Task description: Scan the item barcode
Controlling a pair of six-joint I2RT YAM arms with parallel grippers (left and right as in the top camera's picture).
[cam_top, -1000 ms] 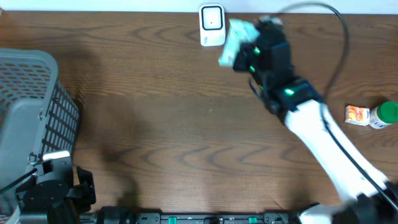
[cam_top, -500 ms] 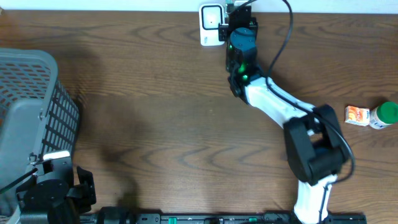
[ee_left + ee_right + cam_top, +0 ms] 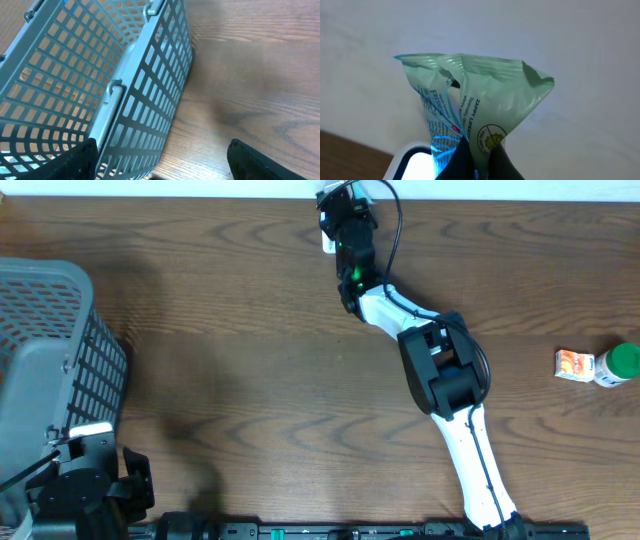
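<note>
Now holds green packet [image 3: 470,95] clamped in right claw [image 3: 477,162], swung left from beside lit scanner [image 3: 410,162] to over it at far desk [image 3: 250,360] edge. Puts barcode scan likely underway, read unconfirmed. Keeps left claw [image 3: 162,167] spread apart, empty, beside basket [image 3: 100,75], near left.

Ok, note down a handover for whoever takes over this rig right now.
Right pincer: shut on the green wipes packet, held at the lit scanner.
Left pincer: open, empty, beside the grey basket.
Done: packet picked up and brought to the scanner.
Left: can't tell if it has scanned, so confirm that. An orange box and a green-capped bottle lie far right.
</note>
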